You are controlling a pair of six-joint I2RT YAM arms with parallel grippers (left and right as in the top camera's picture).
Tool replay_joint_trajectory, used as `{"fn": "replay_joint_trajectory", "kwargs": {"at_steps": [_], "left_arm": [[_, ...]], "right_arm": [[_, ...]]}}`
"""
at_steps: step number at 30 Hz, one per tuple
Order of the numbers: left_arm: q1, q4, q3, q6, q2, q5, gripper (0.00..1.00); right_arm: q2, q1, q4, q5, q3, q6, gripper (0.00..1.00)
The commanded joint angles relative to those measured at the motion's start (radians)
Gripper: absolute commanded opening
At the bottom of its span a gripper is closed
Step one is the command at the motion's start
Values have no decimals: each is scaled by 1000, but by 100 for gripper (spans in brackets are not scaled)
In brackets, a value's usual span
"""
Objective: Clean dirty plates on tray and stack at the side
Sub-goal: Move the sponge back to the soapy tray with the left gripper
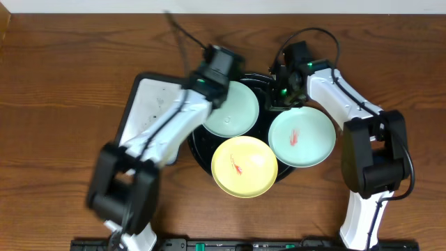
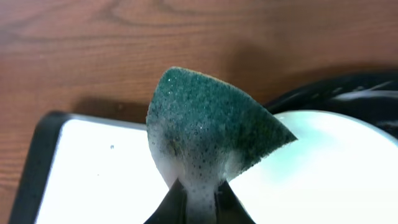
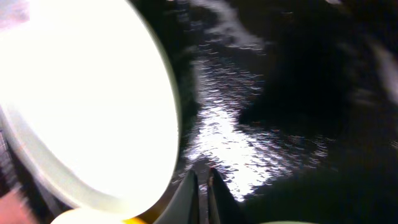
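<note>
— Where's the room?
— Bare wood beyond and right of the tray [image 1: 202,155]. Three plates [image 1: 302,137] crowd it, and two overhang its rim.
— The arms?
— The left gripper [image 2: 198,186] clamps a sponge [image 2: 211,124] at the far mint plate's [image 1: 233,111] edge. The right gripper [image 3: 202,186], jaws narrow, hangs low over the tray.

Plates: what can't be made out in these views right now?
- Left mint plate: upper-left part hidden overhead by the left arm, so any smear there is unknown.
- Sponge: hidden overhead under the same arm.
- Bright plate in the right wrist view: blown out by glare, surface unreadable.
</note>
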Motion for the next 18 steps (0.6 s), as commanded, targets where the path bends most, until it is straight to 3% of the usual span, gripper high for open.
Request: {"fn": "replay_joint_trajectory", "kwargs": {"at_steps": [1, 5, 9, 13, 18], "left_arm": [[95, -42, 22, -92, -130, 224, 8], [208, -158, 22, -92, -241, 296, 8], [312, -304, 22, -92, -301, 296, 8], [386, -408, 15, -91, -302, 316, 8], [435, -405, -34, -90, -299, 395, 7]], "right_arm": [[-4, 4, 2, -180, 1, -123, 11], [-4, 29, 4, -103, 1, -111, 34], [-4, 51, 4, 52, 1, -54, 45], [-3, 75, 13, 201, -6, 6, 47], [-3, 104, 82, 208, -28, 54, 34]]}}
